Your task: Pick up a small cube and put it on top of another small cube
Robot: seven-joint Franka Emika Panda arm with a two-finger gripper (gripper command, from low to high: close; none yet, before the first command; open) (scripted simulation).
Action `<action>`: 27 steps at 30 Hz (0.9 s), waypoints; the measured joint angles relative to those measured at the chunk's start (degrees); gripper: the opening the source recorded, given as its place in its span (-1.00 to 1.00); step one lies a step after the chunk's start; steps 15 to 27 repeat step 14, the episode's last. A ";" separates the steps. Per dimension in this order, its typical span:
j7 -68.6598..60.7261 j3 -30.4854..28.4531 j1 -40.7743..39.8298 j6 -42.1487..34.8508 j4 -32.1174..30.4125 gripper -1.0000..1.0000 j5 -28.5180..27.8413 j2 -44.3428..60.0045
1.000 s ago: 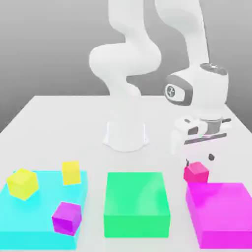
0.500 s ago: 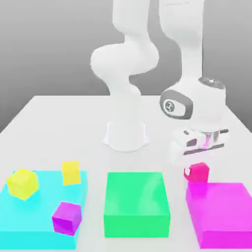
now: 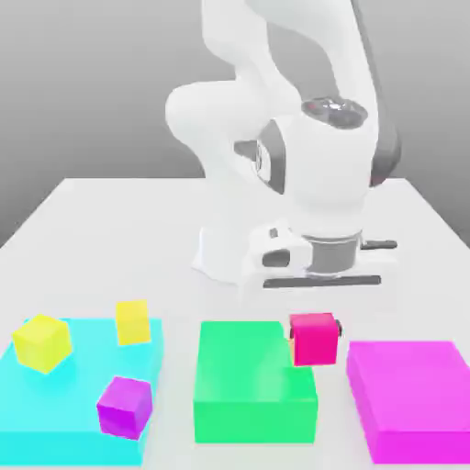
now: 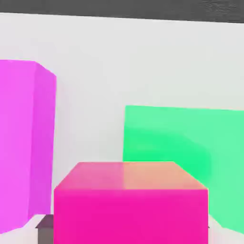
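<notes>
While the small cube (image 3: 313, 339) is being held off the bench (image 3: 110, 211), its hot-pink faces are being seen over the gap between the green block (image 3: 250, 386) and the large magenta block (image 3: 413, 395), overlapping the green block's upper corner on the exterior view's right. The cube is being gripped by the hand (image 3: 315, 332), whose fingers are being kept closed against its two sides; a dark fingertip (image 3: 340, 327) is being glimpsed at one side. In the hand view the cube (image 4: 129, 205) is being shown close up, with the green block (image 4: 186, 152) and the magenta block (image 4: 24, 143) lying beyond it. On the exterior view's left a cyan block (image 3: 64, 413) is being occupied by two yellow cubes (image 3: 41, 342) (image 3: 132, 321) and a purple cube (image 3: 124, 406), all well apart from the held cube.
</notes>
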 joint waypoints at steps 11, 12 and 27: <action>-11.96 -6.63 -13.57 -1.70 10.73 1.00 2.38 9.17; -11.97 -6.62 -13.57 -1.70 10.73 1.00 2.39 9.17; -11.97 -6.62 -13.57 -1.70 10.73 1.00 2.39 9.17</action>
